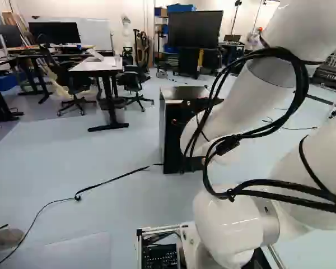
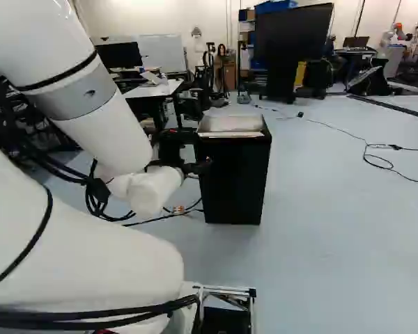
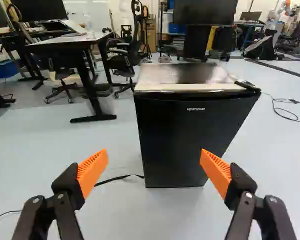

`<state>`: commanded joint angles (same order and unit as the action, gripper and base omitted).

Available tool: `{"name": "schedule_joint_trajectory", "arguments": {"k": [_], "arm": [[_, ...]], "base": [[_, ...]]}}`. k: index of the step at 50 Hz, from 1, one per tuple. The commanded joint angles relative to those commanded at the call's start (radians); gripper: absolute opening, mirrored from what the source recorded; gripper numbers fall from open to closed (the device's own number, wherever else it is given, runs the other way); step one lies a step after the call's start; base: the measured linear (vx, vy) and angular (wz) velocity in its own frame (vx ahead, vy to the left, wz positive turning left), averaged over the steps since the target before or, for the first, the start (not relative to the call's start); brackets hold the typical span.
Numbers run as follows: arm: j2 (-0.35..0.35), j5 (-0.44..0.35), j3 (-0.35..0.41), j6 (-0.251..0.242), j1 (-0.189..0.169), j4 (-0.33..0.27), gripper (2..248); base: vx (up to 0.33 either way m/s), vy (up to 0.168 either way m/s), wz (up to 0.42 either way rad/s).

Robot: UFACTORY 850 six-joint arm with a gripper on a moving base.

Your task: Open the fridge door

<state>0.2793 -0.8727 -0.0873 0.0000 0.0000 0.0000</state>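
In the right base view my black gripper [image 2: 188, 165] is just beyond the arm's white wrist and overlaps the fridge's near left part. The small black fridge [image 2: 235, 177] stands upright on the floor, its top pale and shiny. From the wrist, the gripper [image 3: 154, 162] has its orange pads wide apart with nothing between them. Ahead of it is the fridge door [image 3: 190, 135], which looks closed and faces the gripper. At the door's upper corner, on the right-hand pad's side, sits a dark hinge cover [image 3: 247, 86]. The left base view shows the fridge's side [image 1: 169, 131] partly behind the arm.
A thin black cable [image 1: 109, 181] runs over the floor to the fridge's foot. Behind the fridge are a white-topped desk [image 1: 98, 64], office chairs [image 1: 133, 78] and a large dark screen [image 1: 195, 29]. More cable [image 2: 383, 161] lies farther off on the other side of the fridge.
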Motion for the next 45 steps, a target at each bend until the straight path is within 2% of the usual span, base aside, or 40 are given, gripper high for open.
{"name": "schedule_joint_trajectory", "arguments": {"k": [29,45], "arm": [[-0.069,0.000,-0.060,0.000,0.003,0.000,247],[-0.107,0.000,-0.093,0.000,0.029,0.020,247]], "base": [[0.000,0.000,0.000],[0.000,0.000,0.000]]}}
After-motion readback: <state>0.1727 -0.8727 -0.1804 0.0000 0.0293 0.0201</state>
